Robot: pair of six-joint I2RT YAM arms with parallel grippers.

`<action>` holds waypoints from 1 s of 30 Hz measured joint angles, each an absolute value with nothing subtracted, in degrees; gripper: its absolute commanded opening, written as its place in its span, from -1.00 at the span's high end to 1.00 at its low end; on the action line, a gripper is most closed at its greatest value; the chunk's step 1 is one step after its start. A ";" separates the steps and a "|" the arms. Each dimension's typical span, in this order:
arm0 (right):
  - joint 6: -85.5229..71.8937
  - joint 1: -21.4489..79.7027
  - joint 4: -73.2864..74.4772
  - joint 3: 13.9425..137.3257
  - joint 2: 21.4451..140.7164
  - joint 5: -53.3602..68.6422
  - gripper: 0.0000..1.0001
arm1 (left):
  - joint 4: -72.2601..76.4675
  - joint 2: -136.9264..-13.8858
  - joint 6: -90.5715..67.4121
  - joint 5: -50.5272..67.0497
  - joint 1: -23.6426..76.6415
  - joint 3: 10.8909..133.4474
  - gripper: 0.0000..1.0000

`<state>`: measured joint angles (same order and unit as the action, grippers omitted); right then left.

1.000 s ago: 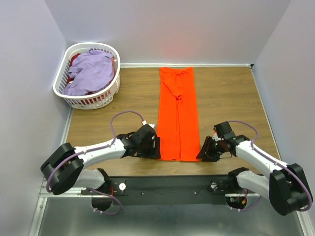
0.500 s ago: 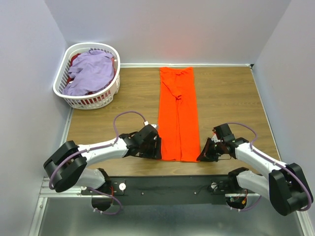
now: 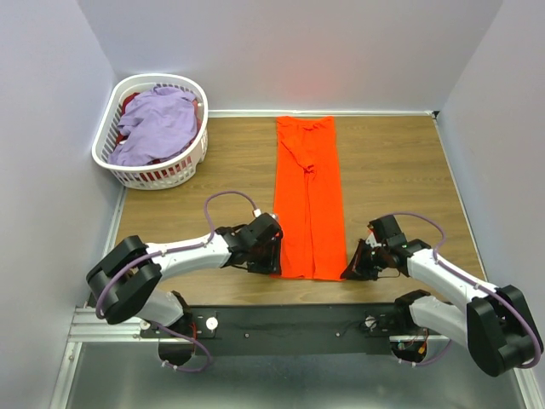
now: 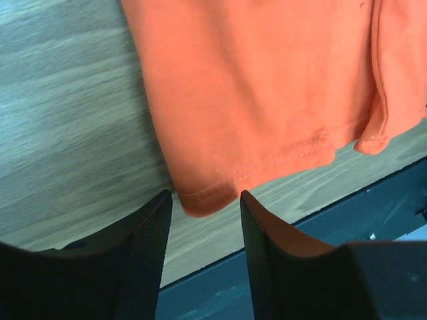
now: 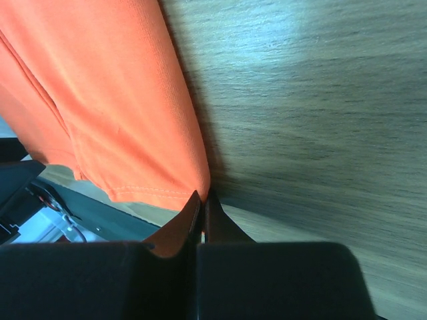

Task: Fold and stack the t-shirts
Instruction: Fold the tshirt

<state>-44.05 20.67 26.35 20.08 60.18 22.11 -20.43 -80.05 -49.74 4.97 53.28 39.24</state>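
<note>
The orange t-shirt [image 3: 308, 196] lies folded into a long narrow strip down the middle of the table, its hem at the near edge. My left gripper [image 3: 274, 260] is at the strip's near left corner. In the left wrist view its fingers [image 4: 150, 227] stand apart with the hem corner [image 4: 200, 200] just between their tips, so that gripper [image 4: 205, 195] is open. My right gripper [image 3: 347, 271] is at the near right corner. Seen from the right wrist, this gripper [image 5: 203, 195] is shut, its tips pinching the edge of the orange cloth [image 5: 113, 100]. A lavender t-shirt [image 3: 157, 123] lies in the basket.
The white slotted laundry basket [image 3: 100, 141] stands at the back left corner, with red cloth under the lavender one. Grey walls close the table [image 3: 400, 170] in on three sides. A dark rail [image 3: 289, 319] runs along the near edge.
My left gripper has slid right up to the shirt's near left corner and its jaws have narrowed. My right gripper has closed on the shirt's right edge.
</note>
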 measured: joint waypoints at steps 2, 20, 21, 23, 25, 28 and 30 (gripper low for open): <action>-44.05 20.69 26.35 20.08 60.16 22.09 0.89 | -20.67 -81.01 -50.02 4.97 53.36 39.92 0.04; -43.94 20.69 26.41 19.90 58.33 21.63 0.90 | -23.46 -84.36 -51.29 4.10 54.48 42.11 0.56; -43.94 20.71 26.39 19.86 58.33 21.52 0.91 | -23.49 -84.64 -51.29 4.05 54.54 42.24 0.61; -43.94 20.78 26.39 19.84 58.33 21.28 0.97 | -23.46 -85.25 -51.24 4.05 54.65 42.68 0.81; -43.97 20.97 26.37 19.73 58.39 21.26 0.99 | -23.20 -85.52 -51.27 4.03 55.00 42.76 1.00; -44.42 21.43 26.26 19.16 58.37 21.47 0.99 | -22.35 -85.27 -51.59 4.08 55.79 42.30 1.00; -44.95 21.93 26.35 18.63 57.60 21.76 0.99 | -21.67 -84.36 -52.07 4.10 56.53 41.28 1.00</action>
<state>-44.95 21.93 26.35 18.63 57.60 21.76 -21.67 -84.36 -52.07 4.10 56.53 41.28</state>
